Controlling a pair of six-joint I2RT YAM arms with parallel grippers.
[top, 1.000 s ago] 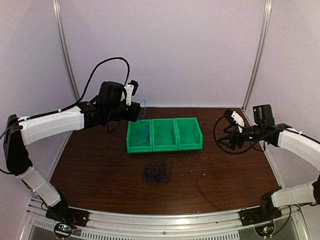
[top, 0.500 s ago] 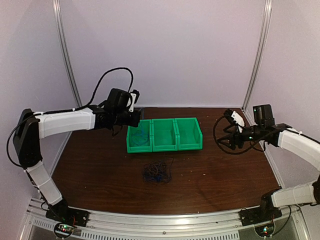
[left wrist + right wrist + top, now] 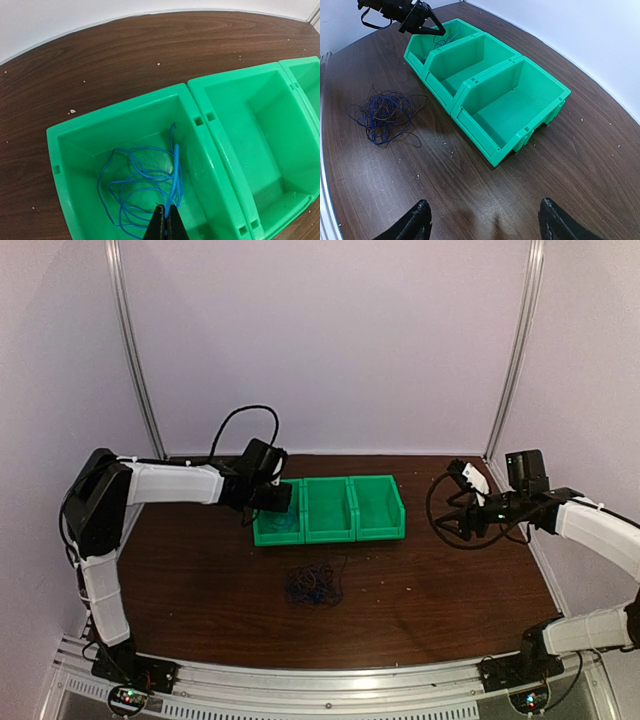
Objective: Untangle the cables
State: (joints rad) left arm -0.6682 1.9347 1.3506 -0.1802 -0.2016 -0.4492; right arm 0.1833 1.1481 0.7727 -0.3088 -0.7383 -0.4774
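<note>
Only the tips of the left claw (image 3: 165,222) are shown in the left wrist view, the rest being cut off by the lower edge; the lowest loops of the blue cable (image 3: 131,186) are cut off there too; of the third green bin (image 3: 307,75) only a corner is seen at the right edge; from above, the strands of the tangle (image 3: 313,583) on the worktop (image 3: 200,570) are too fine to be told apart; the right claw (image 3: 487,222) is cut off at the bottom of its own view, only two finger ends being shown.
</note>
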